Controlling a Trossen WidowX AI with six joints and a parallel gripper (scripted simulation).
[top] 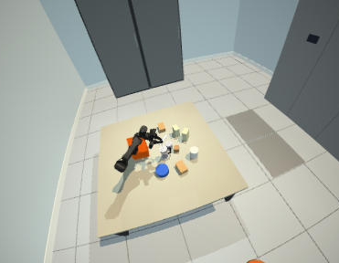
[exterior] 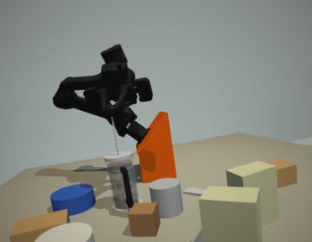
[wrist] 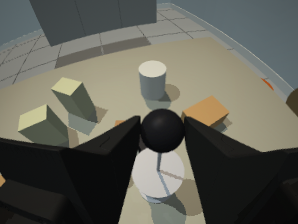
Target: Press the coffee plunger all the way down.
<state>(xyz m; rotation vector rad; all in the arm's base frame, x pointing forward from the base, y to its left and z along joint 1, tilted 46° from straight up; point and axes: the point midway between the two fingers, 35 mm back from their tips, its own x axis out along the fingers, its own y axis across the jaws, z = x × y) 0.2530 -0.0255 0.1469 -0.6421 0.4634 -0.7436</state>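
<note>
On the exterior view, going from the left, a flat tan block lies at the near edge of the table beside the rounded top of a pale cylinder, and behind them sits a low blue disc. Next comes the coffee press, a clear upright cylinder with a white lid, a dark handle on its near side and brownish liquid inside; it stands level on the table. Its thin plunger rod rises well above the lid, so the plunger is not pushed down. A small brown cube stands just in front of the press and a grey cylinder just to its right, both close around its base. Behind the press leans a tall orange wedge, close to the arm's forearm. Farther right are two pale yellow-green boxes, one behind the other, and an orange-brown block at the back. Above the press, the gripper is closed narrowly on the black plunger knob, with a dark finger pressed to each side of the ball, as the wrist view shows; the white lid lies straight below it. From the top view the press sits near the table's middle, ringed by the other pieces.
</note>
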